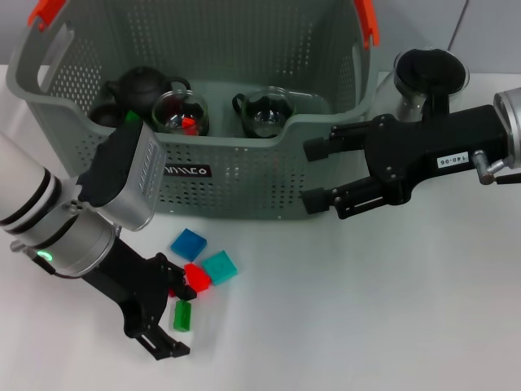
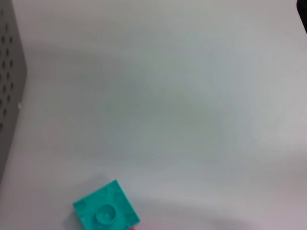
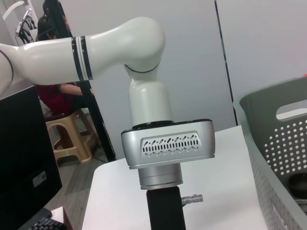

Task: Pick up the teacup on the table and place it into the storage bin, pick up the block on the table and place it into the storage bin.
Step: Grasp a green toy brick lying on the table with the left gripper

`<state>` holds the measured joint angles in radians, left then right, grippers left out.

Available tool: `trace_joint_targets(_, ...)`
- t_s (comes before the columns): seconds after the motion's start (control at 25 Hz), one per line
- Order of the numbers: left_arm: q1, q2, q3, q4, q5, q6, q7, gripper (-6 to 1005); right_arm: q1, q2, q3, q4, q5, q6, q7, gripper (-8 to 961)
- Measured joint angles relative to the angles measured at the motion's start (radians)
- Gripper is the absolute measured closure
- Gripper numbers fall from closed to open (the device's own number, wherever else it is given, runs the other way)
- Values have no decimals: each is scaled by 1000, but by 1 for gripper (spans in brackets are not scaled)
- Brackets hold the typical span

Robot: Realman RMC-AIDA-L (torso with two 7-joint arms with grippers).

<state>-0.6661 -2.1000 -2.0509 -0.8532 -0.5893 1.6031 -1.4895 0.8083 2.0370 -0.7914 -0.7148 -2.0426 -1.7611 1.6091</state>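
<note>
The grey-green storage bin (image 1: pixel 244 175) stands at the back and holds a black teapot (image 1: pixel 142 85) and two glass teacups (image 1: pixel 181 114) (image 1: pixel 264 112). Another glass teacup (image 1: pixel 430 72) stands on the table right of the bin, behind my right arm. Blue (image 1: pixel 189 243), red (image 1: pixel 196 278), teal (image 1: pixel 220 266) and green (image 1: pixel 182 315) blocks lie in front of the bin. My left gripper (image 1: pixel 176 319) is open, its fingers on either side of the green block. My right gripper (image 1: pixel 312 175) is open and empty at the bin's right front corner. The left wrist view shows the teal block (image 2: pixel 106 211).
The bin's perforated wall (image 2: pixel 7 96) edges the left wrist view. In the right wrist view the left arm's wrist housing (image 3: pixel 168 148) stands over the table, with the bin's rim (image 3: pixel 278 103) beside it and a stool and a seated person beyond the table.
</note>
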Motion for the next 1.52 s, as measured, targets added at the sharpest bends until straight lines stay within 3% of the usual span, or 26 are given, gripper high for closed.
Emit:
trace_joint_targets(0.16, -1, 0, 0, 1, 3, -12, -5, 176, 0, 0, 0, 0, 1, 0, 0, 41)
trace_joint_targets(0.6, -9, 0, 0, 4, 22, -27, -9, 398, -2, 0, 15, -10, 3, -1, 0, 41)
trace_joint_targets(0.8, -12, 0, 0, 6, 23, -29, -9, 585, -3, 0, 16, -11, 5, -1, 0, 41)
trace_joint_targets(1.24, -35, 9, -1, 26, 27, 5, -23, 567, -6, -1, 17, -12, 14, -2, -9, 41)
trace_joint_targets(1.52, -57, 21, -25, 8, 16, 122, -26, 555, -7, -2, 17, -12, 16, -8, -12, 42)
